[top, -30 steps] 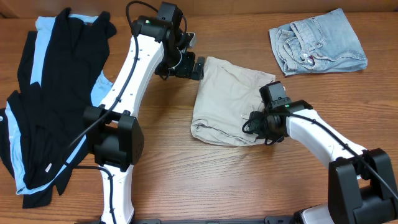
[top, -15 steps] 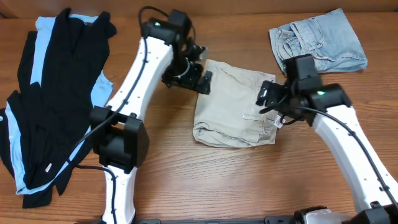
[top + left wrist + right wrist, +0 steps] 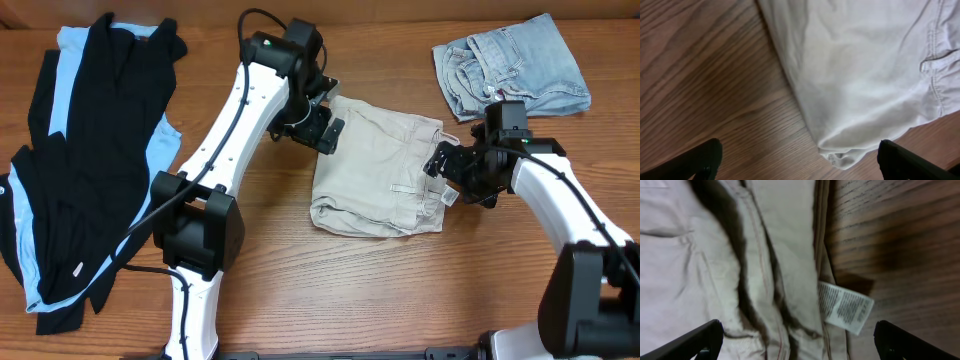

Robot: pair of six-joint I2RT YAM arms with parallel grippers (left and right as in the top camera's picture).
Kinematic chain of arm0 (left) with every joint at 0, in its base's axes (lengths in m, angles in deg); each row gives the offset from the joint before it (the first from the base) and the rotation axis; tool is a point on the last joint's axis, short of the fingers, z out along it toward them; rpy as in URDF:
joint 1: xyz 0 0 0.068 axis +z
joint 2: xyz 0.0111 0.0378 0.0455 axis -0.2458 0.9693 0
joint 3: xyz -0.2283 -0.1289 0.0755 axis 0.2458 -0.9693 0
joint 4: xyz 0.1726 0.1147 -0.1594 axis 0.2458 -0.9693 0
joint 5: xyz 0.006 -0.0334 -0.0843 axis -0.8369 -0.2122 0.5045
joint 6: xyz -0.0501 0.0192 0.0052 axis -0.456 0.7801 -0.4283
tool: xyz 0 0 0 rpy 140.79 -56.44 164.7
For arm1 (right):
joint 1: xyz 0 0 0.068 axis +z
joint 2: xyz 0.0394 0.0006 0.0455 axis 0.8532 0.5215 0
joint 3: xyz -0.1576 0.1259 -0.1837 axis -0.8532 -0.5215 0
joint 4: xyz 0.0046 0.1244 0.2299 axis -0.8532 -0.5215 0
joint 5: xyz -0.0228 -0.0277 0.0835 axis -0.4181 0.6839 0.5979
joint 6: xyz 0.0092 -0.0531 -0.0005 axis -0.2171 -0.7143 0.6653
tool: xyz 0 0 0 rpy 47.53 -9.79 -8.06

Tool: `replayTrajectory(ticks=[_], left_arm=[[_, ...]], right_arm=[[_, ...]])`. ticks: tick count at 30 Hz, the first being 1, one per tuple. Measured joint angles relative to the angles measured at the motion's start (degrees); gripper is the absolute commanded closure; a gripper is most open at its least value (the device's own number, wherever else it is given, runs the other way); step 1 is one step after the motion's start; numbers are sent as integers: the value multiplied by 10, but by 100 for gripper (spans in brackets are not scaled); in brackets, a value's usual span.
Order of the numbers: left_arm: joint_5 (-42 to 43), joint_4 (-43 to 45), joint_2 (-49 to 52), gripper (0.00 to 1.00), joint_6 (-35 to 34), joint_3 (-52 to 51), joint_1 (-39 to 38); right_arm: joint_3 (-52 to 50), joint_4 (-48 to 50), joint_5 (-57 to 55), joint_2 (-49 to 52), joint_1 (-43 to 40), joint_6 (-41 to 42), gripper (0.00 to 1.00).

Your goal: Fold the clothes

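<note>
Beige khaki shorts [image 3: 375,165] lie folded in the middle of the table. My left gripper [image 3: 322,132] is open and empty over their upper left edge; the left wrist view shows a cloth corner [image 3: 845,150] between its fingertips [image 3: 800,160]. My right gripper [image 3: 448,172] is open and empty over the shorts' right edge; the right wrist view shows waistband folds [image 3: 770,280] and a white label [image 3: 845,306] between its fingertips [image 3: 795,340]. Light-blue denim shorts [image 3: 512,66] lie at the back right. A black garment with light-blue panels [image 3: 80,160] lies spread at the left.
The wooden table [image 3: 320,280] carries both arm bases at its front edge, the left [image 3: 190,235] and the right [image 3: 600,290]. The table's back edge runs along the top of the overhead view.
The right arm rose from the shorts' right side and moved out to their right edge. The left gripper shifted toward the front along the upper left edge.
</note>
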Motion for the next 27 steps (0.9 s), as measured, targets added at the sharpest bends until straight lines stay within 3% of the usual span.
replayTrajectory(ticks=[14,17,20,24,25,27], left_arm=[[-4,-5,0,0,-2,0,1],[-4,-5,0,0,-2,0,1],[-5,-5,0,0,-2,0,1],[-5,-5,0,0,-2,0,1],[-5,-5,0,0,-2,0,1],[-4,-5,0,0,-2,0,1]], right_arm=[[0,79,116,94,-9,-20,0],[2,110,164,109,-9,-20,7],[4,156,221,132,-9,-28,23],[1,229,292,170,4,-42,80],[-2,243,298,177,11,-42,89],[-8,269,322,189,19,-34,96]])
